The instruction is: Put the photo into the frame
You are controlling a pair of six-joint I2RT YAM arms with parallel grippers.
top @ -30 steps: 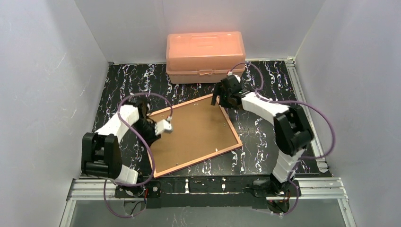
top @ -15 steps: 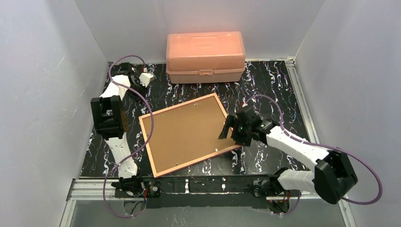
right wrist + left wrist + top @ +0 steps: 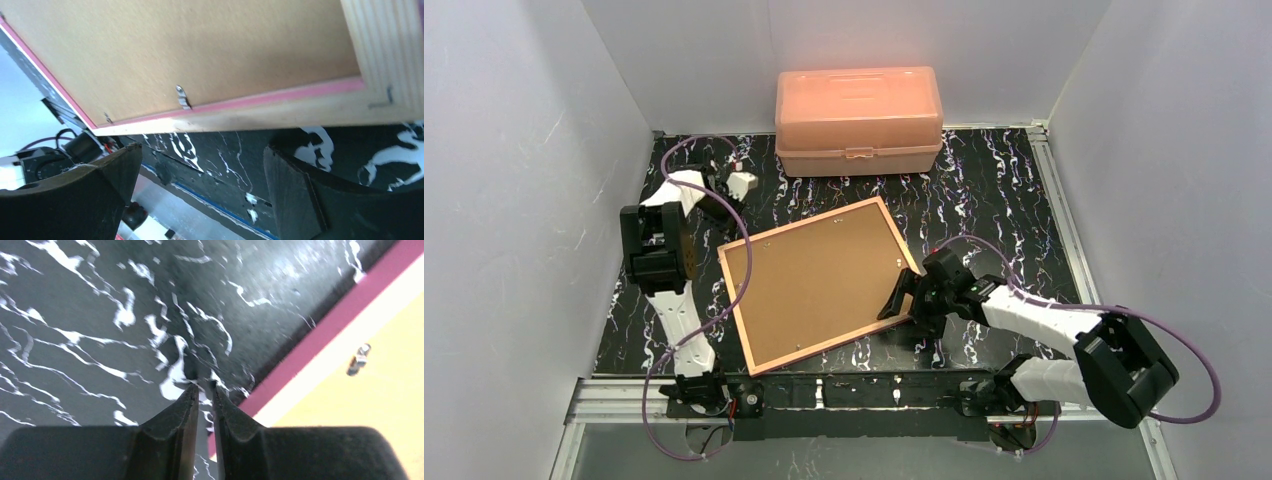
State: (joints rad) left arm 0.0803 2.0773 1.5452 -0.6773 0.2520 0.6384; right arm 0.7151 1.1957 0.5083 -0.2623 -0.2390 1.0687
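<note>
The frame (image 3: 824, 285) lies back-up at mid-counter (image 3: 994, 180), brown backing board (image 3: 809, 270) showing. The right hand (image 3: 902, 300), fingers spread wide and gripping nothing, sits at the frame's near-right edge. Toward the far-left corner, the left hand (image 3: 740, 184) is pinched nearly closed, empty.

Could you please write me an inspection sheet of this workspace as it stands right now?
Surface: black marbled table with white veins; no spills seen.
Job's things: large pink-edged rectangular picture frame lies flat, back up, with the brown backing board in it; photo not seen.
Clutter: salmon-pink lidded plastic box, closed, at the far edge.
Grippers: left gripper shut and empty, over the table beside the frame's edge; right gripper open, holding nothing, at the frame's near right edge.
Cables: purple cables loop off both arms.
Surroundings: plain white walls on three sides; metal rail along the right edge.
</note>
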